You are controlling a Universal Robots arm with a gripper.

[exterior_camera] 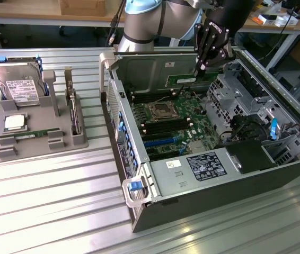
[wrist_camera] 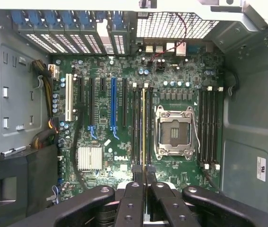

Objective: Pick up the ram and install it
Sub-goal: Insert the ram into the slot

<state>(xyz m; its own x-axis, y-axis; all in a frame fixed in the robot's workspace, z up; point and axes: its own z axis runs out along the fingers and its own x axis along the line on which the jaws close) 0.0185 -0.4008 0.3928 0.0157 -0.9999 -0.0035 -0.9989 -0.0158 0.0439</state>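
Item: ram [wrist_camera: 143, 127], being held edge-on by the gripper [wrist_camera: 143, 172], claw clamped on it, over the motherboard [wrist_camera: 186, 61] memory slots [wrist_camera: 136, 123], beside the motherboard's processor socket [wrist_camera: 174, 132]

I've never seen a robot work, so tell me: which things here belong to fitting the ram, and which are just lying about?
In the job: the ram, clamped in the gripper; the memory slots below it; the open computer case.
Lying about: the hard drive, the processor chip, the grey tray holding them.
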